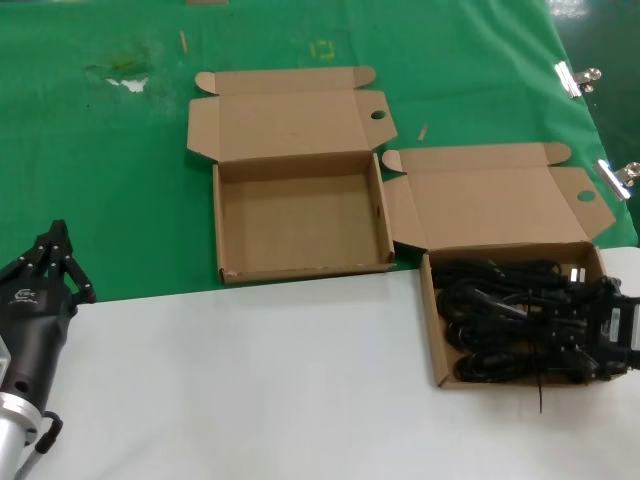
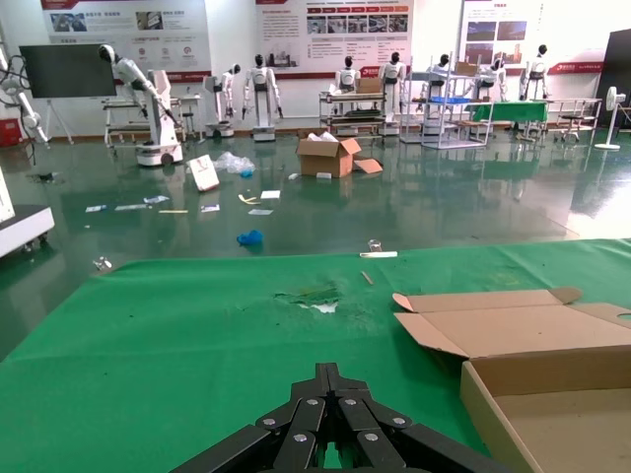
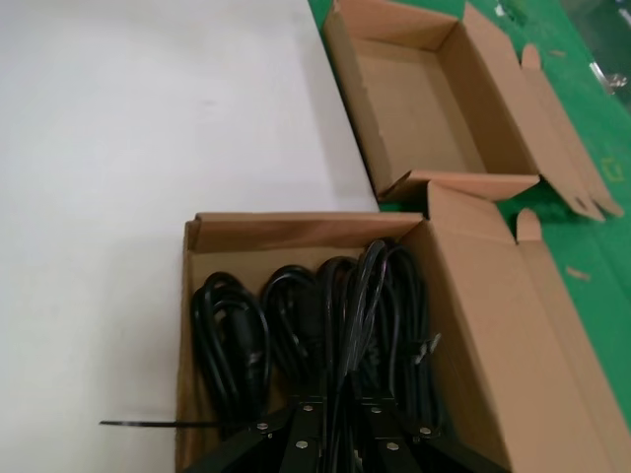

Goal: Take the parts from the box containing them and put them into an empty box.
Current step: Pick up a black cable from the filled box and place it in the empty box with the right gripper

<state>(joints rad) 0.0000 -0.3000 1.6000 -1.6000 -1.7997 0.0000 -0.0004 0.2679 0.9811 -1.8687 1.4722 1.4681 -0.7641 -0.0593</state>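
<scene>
The empty box lies open on the green cloth at the middle, lid back; it also shows in the left wrist view and the right wrist view. The box containing the parts lies open on the white surface at the right. Several black cable bundles lie side by side in it. My right gripper is down in this box at its right end, shut on one cable bundle whose strands rise between its fingers. My left gripper is parked at the lower left, shut and empty.
Two metal clips lie on the green cloth at the right edge. A thin black tie sticks out past the cable box's front wall. The white surface spreads across the front.
</scene>
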